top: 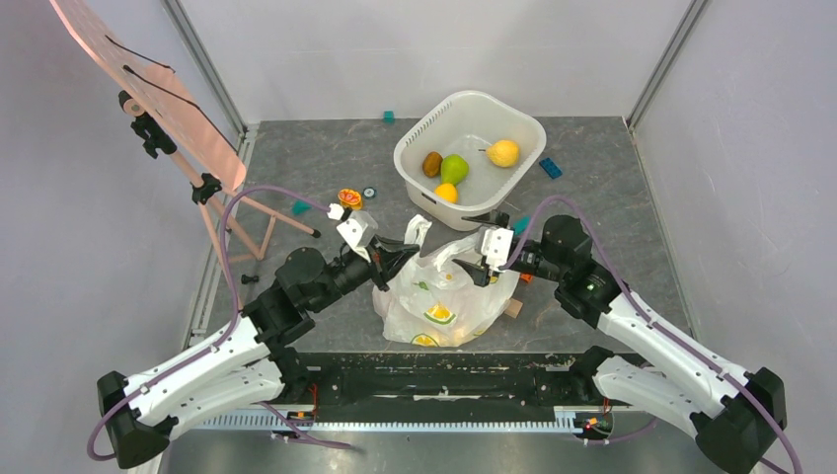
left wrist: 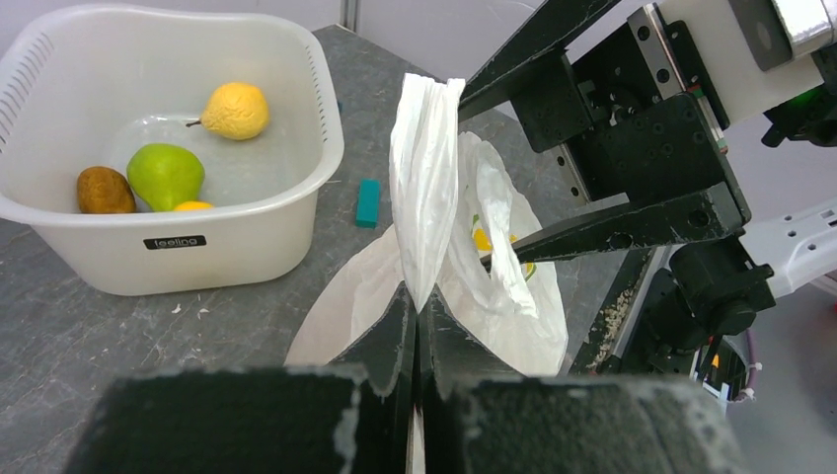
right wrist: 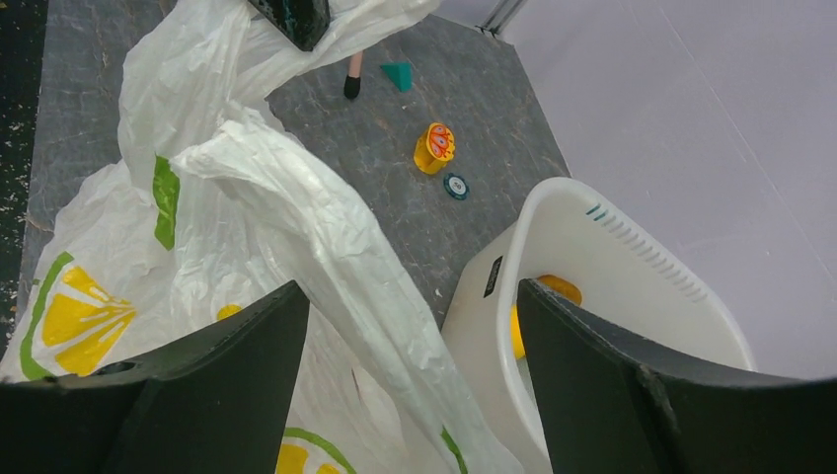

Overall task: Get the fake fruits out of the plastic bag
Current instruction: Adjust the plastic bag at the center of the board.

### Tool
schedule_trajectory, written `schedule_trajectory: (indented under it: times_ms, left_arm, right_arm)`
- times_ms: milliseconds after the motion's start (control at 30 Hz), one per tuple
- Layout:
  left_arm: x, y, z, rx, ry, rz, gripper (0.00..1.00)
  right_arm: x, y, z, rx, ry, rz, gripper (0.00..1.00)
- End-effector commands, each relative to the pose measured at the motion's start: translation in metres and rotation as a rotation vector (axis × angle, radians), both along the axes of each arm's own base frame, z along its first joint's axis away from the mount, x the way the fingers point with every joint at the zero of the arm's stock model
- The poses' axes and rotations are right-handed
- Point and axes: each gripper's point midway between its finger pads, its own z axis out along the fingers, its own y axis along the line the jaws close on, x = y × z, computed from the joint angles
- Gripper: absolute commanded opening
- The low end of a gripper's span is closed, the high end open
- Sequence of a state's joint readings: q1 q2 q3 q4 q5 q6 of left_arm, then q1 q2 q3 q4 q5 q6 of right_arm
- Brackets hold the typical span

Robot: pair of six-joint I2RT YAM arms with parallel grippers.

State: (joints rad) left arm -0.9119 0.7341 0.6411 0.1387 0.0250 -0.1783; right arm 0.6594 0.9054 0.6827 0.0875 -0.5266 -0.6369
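i'm pinching the plastic bag (top: 439, 301) by a handle (left wrist: 424, 168) in the left gripper (left wrist: 417, 301) to lift its mouth. the right gripper (right wrist: 410, 291) is spread wide astride the other edge. fake fruits (left wrist: 165, 175) are lying in the tub (left wrist: 227, 247).

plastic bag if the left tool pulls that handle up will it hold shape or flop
Probably flops: the plastic bag is thin and crinkled, its handle bunched into a strip in the left tool. Likely light, being see-through film; may slide.
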Motion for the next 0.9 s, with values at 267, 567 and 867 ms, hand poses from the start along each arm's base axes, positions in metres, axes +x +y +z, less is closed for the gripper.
schedule_trajectory:
  times_ms: [267,567,867]
  left_arm:
    - [0.030,-0.002,0.044,0.035,-0.036,0.100,0.02]
    - [0.080,-0.017,0.129,0.115,-0.125,0.212,0.02]
    - [0.083,-0.013,0.111,0.132,-0.128,0.218,0.02]
  right_arm:
    - [0.058,-0.005,0.060,0.140,0.013,-0.276,0.00]
    - [0.103,-0.066,0.190,0.580,-0.024,-0.699,0.00]
    - [0.092,-0.097,0.155,0.577,0.016,-0.809,0.00]
